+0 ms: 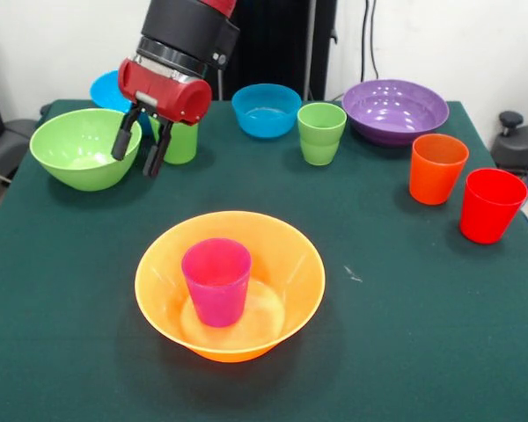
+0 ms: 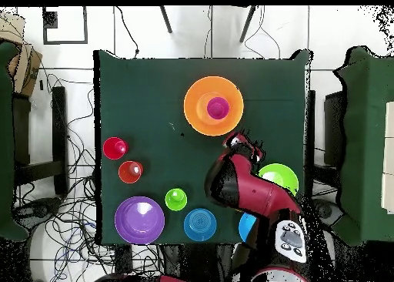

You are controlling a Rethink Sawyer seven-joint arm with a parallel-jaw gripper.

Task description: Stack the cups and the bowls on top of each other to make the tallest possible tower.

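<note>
Front view: the orange bowl [image 1: 230, 284] sits near the middle of the green bench [image 1: 396, 316] with the pink cup [image 1: 216, 281] upright inside it. Up at 11 o'clock the jaws [image 1: 139, 143] hang open and empty, between the green bowl [image 1: 85, 148] and a green cup [image 1: 181, 141]. Along 12 to 1 o'clock stand a blue bowl [image 1: 267, 109], another green cup [image 1: 321, 133] and the purple bowl [image 1: 395, 110]. At 2 o'clock are the orange cup [image 1: 437, 168] and red cup [image 1: 491, 205].
</note>
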